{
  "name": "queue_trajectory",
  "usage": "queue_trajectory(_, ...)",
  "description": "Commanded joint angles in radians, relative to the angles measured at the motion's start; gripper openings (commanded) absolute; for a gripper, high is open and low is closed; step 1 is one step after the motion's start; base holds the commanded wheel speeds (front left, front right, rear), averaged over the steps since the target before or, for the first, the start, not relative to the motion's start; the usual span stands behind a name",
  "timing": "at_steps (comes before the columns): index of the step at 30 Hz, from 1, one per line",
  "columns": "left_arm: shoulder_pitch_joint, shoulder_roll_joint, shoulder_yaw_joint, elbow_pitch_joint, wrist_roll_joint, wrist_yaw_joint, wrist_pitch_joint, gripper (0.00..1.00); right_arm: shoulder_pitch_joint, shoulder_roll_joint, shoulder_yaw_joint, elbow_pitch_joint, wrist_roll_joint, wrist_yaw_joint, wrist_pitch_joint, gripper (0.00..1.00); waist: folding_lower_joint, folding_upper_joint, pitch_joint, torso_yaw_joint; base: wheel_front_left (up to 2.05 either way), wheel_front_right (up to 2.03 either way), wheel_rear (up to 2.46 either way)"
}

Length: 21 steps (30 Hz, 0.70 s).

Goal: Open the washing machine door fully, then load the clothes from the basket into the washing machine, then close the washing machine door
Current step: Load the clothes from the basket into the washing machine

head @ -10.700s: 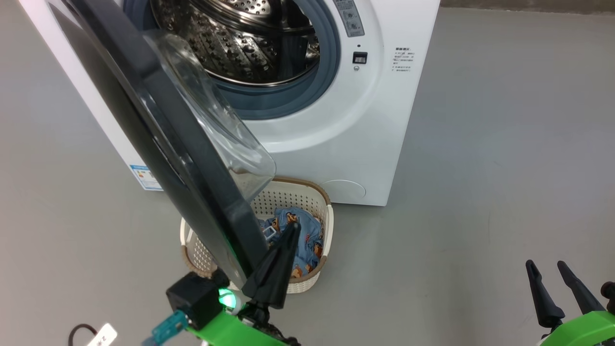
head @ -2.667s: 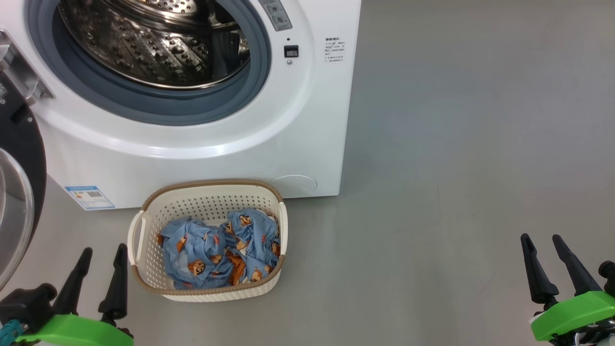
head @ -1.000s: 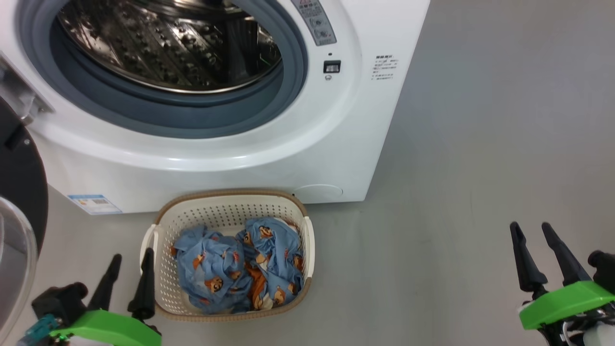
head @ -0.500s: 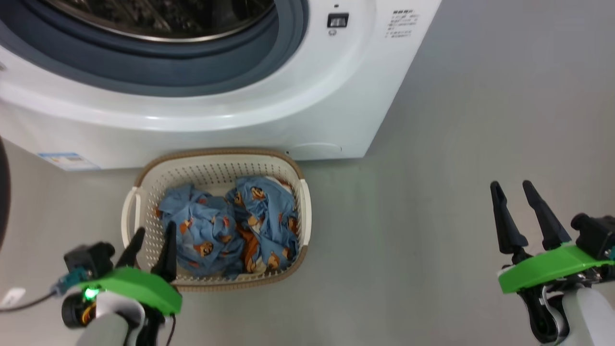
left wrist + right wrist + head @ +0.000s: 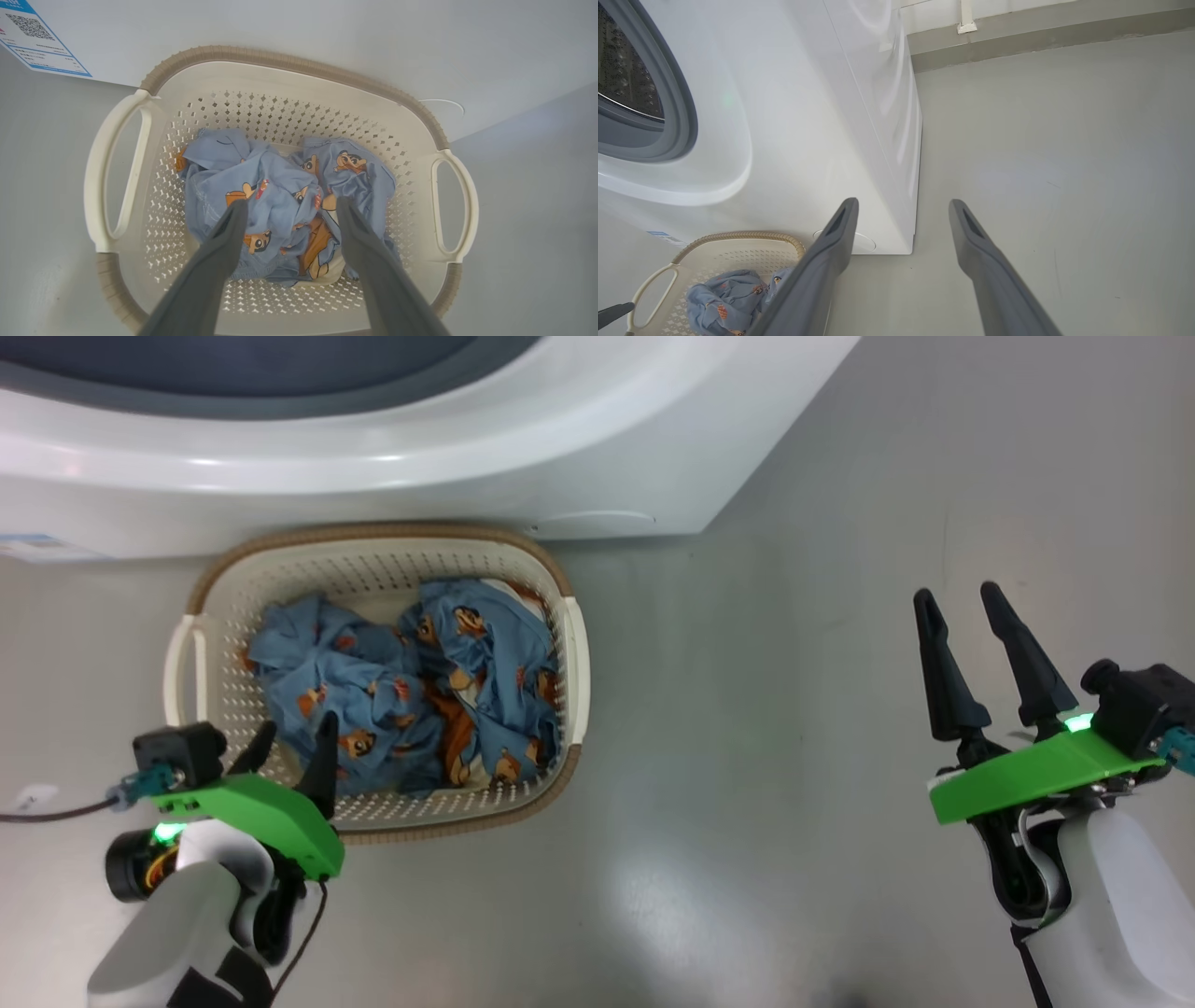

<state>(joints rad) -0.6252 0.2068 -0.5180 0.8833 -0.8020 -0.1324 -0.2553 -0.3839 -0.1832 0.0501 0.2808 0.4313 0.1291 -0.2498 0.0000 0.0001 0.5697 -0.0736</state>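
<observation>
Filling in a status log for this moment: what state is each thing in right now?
left gripper, open, over the clothes.
right gripper, open, empty.
clothes, crumpled in the basket.
basket, upright, loaded.
washing machine, drum opening uncovered.

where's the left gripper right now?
Lower left of the head view: the left gripper is open above the near left corner of the basket, its fingers spread over the clothes.
</observation>
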Motion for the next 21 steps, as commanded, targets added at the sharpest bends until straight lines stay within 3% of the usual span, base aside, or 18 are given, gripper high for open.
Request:
queue_trajectory(1,-0.029,0.043,-0.001,0.018,-0.020,0.002,-0.006,1.00,-0.004,0.007,0.023,-0.028,-0.007,0.002,-0.012,1.00,0.0000,-0.0001,0.063,-0.024,0.00,0.00,0.00)
queue_trajectory(11,-0.164,0.076,-0.156,0.144,-0.112,0.002,0.018,1.00,-0.049,0.037,0.046,-0.041,-0.015,0.002,-0.012,1.00,0.0000,-0.0001,0.144,-0.060,0.00,0.00,0.00)
queue_trajectory(21,-0.275,0.117,-0.228,0.236,-0.184,0.002,0.061,1.00,-0.078,0.065,0.062,-0.060,-0.019,0.002,-0.012,1.00,0.0000,-0.0001,0.209,-0.105,0.00,0.00,0.00)
